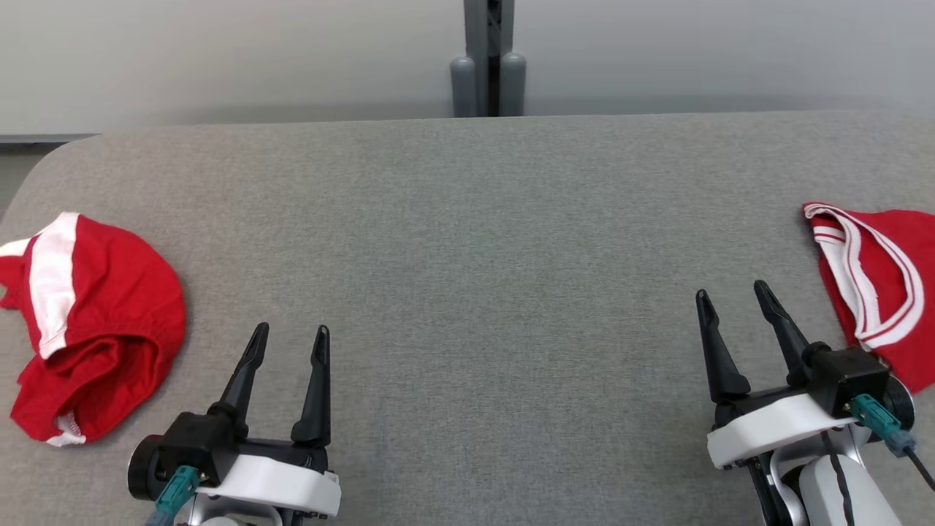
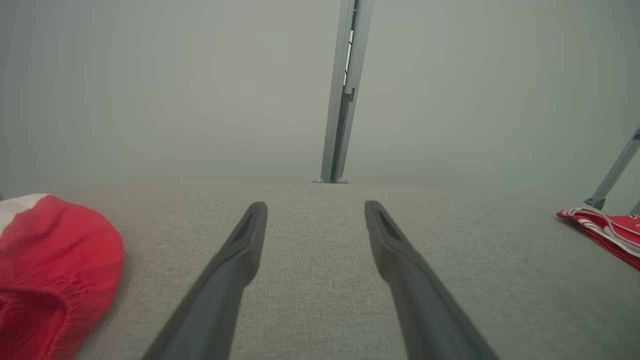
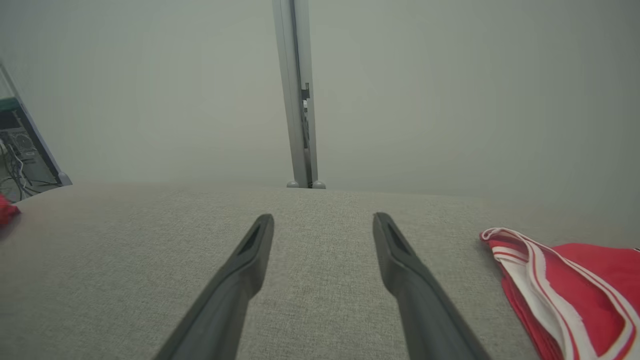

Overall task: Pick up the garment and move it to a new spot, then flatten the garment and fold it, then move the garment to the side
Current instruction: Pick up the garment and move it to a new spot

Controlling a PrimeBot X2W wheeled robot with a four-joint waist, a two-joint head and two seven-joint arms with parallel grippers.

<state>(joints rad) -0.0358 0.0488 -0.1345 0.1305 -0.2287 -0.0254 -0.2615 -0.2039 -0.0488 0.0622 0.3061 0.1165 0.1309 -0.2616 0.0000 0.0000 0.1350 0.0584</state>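
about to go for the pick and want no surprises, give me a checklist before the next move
1. left gripper open and empty: ok
2. right gripper open and empty: ok
3. red garment with white band free beside left gripper: ok
4. red garment with striped trim wholly in head view: not ok, cut off at the edge
5. which garment to pick: cannot tell

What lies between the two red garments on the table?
In the head view, mostly bare grey table. Nearer the robot, the left gripper and right gripper, both open and empty, sit between the crumpled garment and the striped-trim garment.
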